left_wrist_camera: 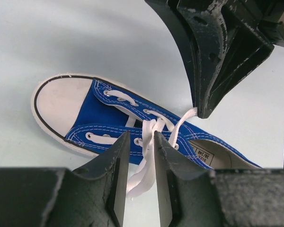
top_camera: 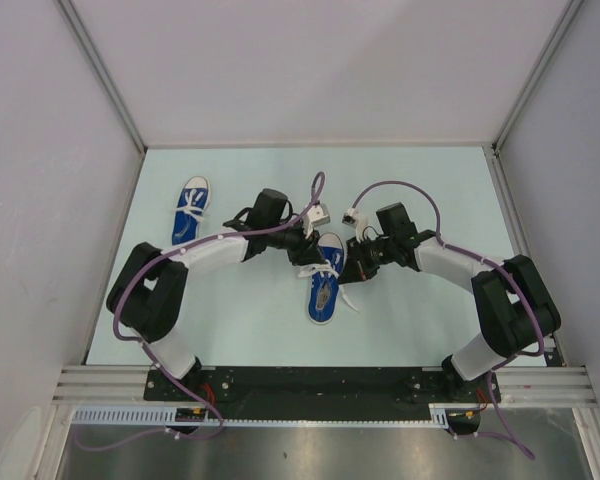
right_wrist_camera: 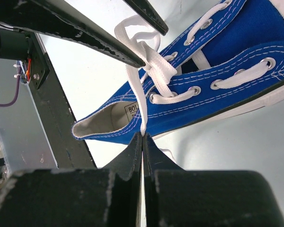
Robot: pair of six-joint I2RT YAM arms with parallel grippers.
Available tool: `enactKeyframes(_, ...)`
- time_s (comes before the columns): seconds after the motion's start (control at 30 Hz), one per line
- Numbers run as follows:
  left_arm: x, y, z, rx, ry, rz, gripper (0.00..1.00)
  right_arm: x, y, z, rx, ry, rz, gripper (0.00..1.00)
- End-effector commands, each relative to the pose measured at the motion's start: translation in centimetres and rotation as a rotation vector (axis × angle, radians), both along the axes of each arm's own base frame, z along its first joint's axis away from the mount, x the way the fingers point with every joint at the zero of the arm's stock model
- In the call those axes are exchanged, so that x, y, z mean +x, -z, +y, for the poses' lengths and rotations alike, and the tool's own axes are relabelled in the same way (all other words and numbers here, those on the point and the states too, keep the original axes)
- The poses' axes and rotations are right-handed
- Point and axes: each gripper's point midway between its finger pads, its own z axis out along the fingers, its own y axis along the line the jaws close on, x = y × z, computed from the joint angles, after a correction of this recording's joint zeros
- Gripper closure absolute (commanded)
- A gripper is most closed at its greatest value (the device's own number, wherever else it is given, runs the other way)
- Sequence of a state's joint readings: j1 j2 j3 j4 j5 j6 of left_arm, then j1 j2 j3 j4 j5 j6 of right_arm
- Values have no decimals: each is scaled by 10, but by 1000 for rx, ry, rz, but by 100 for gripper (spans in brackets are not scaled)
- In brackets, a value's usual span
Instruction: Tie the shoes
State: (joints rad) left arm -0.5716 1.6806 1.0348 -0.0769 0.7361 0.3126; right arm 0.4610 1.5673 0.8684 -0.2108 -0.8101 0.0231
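I am working on the near shoe [top_camera: 323, 290], in the middle of the table [top_camera: 430, 320]. The other shoe [top_camera: 194, 208] lies well apart, at ten o'clock from it. My right fingers [right_wrist_camera: 142, 138] are pressed tight together on one end of the lace [left_wrist_camera: 142, 172]. My left fingers [left_wrist_camera: 128, 142] stand a little apart, with lace strands running up between them (I cannot tell if the strands touch both sides).

I think this is the pulling step of the knot. To do it well, my left fingers should close on the strands right by the crossing. Then both sides should pull away from each other, slow and even. One hard tug might drag the little shoe, because the table looks smooth and slippery.

The lace is flat, white, woven and floppy, so it can twist or slip. The shoe's cloth is blue and rough, with white stitches and small shiny rings. The toe cap [left_wrist_camera: 61, 101] is smooth white rubber, round at the front.
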Motion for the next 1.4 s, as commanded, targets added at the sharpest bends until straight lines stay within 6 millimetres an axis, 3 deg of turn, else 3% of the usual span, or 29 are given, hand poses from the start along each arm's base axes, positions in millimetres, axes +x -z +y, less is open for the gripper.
enactKeyframes(0.0, 4, -12, -9, -30, 24, -20, 69, 11, -17, 9, 41, -14, -54, 100)
enactKeyframes(0.1, 2, -11, -11, -30, 35, -13, 71, 11, -17, 10, 43, -10, -50, 100)
enactKeyframes(0.13, 0, -12, -12, -34, 41, -8, 79, 11, -17, 11, 45, -10, -49, 100)
enactKeyframes(0.37, -6, -25, -19, -94, 67, 9, 100, 18, -19, 15, 53, 14, -30, 100)
enactKeyframes(0.53, -9, -31, -21, -130, 55, 13, 100, 18, -16, 20, 60, 27, 17, 100)
enactKeyframes(0.9, -18, -26, -17, -130, 64, 44, 100, 33, -22, 33, 113, 81, 72, 100)
enactKeyframes(1.2, -23, -26, -14, -135, 68, 51, 100, 38, -5, 29, 73, 153, 156, 100)
enactKeyframes(1.37, -28, -25, -12, -133, 70, 63, 100, 42, -15, 32, 119, 165, 174, 100)
